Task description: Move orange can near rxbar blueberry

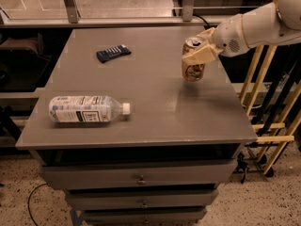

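Gripper: the gripper [198, 55] is seen over the right part of the table, at the end of a white arm [256, 26] reaching in from the upper right.
Grip: the cream fingers are closed around the upper part of the orange can [193, 72].
Orange can: it is held upright near the table's right edge; whether its base touches the surface cannot be told.
Rxbar blueberry: the rxbar blueberry [113, 53] is laid flat on the far left-centre part of the table, well apart from the can.
Bottle: a clear plastic bottle [84, 109] is laid on its side near the front left, white cap turned to the right.
Table: a grey table [155, 107] is fitted with drawers [141, 177] below.
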You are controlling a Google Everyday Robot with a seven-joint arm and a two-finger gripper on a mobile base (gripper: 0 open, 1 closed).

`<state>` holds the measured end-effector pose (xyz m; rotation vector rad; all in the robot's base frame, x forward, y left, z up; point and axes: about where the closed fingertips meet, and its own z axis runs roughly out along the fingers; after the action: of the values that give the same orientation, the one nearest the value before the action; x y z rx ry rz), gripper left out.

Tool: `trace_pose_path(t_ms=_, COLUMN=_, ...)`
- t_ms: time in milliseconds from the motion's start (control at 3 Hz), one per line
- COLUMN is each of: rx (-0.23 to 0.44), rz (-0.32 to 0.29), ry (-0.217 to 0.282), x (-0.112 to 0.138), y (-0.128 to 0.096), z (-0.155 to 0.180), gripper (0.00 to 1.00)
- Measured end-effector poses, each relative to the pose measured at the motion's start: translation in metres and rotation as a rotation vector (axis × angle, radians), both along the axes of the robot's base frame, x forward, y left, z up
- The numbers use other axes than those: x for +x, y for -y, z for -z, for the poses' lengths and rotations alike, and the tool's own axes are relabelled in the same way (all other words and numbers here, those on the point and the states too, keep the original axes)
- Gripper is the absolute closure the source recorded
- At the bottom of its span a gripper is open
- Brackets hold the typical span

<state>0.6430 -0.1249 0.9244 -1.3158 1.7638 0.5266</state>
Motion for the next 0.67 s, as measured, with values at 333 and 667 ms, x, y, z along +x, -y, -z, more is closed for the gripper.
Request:
trace_pose_path(t_ms=333, rx=0.009, rz=-0.096, ry=0.03, x=0.01, y=-0.053, z=-0.014, gripper=1.0)
trace_pose_path(t_ms=667, rx=-0.005, rz=-0.21, ry=0.061, x=0.02, y=-0.121, z=-0.033, gripper=1.0)
